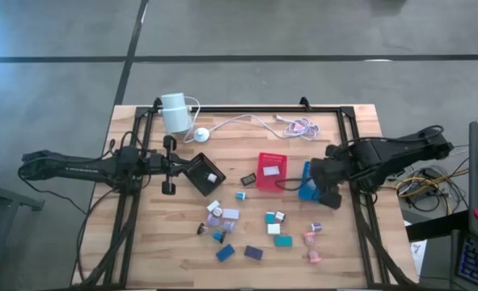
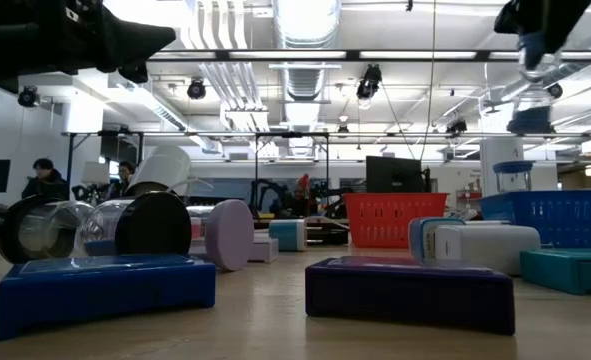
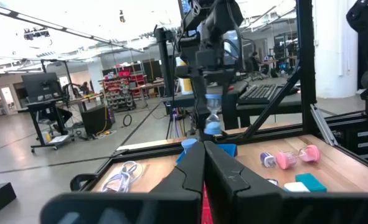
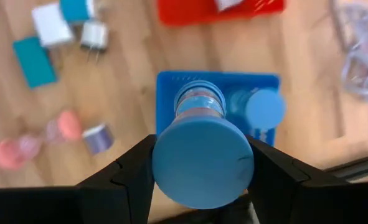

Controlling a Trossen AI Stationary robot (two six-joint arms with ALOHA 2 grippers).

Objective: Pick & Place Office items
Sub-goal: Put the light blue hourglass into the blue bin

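Right hand half-spread, pinching a blue-capped clear plastic hourglass-shaped piece by its top cap, directly above the blue square tray. Judged light, rigid, smooth; narrow waist probably fragile, so cap grip suits. Left hand pressed together, empty, beside the black tray.

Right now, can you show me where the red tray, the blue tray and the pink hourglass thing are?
red tray [image 1: 271,181], high view, its near rim.
blue tray [image 4: 171,84], right wrist view, its bare rim corner.
pink hourglass piece [image 4: 70,126], right wrist view, one pink end.
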